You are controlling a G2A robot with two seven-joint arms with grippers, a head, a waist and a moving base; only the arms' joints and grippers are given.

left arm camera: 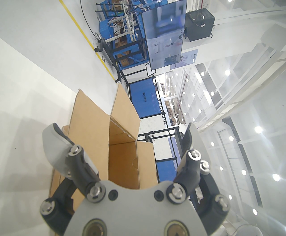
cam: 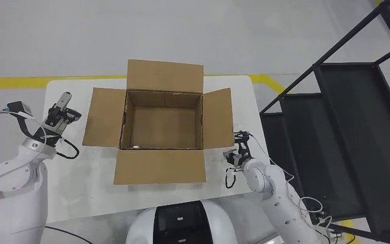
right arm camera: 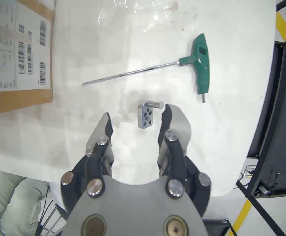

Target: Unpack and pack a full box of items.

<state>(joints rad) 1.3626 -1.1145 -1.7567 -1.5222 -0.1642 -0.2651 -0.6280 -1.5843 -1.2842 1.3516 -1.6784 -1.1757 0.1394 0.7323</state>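
Note:
An open cardboard box (cam: 163, 127) stands in the middle of the white table (cam: 67, 183), all flaps folded out and its inside bare brown. My left gripper (cam: 63, 111) hangs open beside the box's left flap; in its wrist view the open gripper (left arm camera: 121, 134) faces the box (left arm camera: 121, 154). My right gripper (cam: 239, 147) is near the table's right edge, by the right flap. It stands open (right arm camera: 137, 114) just above a small metal block (right arm camera: 145, 118) with holes and a pin, a fingertip on either side of it. A green T-handle hex key (right arm camera: 202, 64) lies beyond.
A crumpled clear plastic bag (right arm camera: 145, 15) lies past the hex key. The box flap with printed labels (right arm camera: 22, 44) is beside the right gripper. A black metal stair frame (cam: 329, 116) stands just off the table's right edge.

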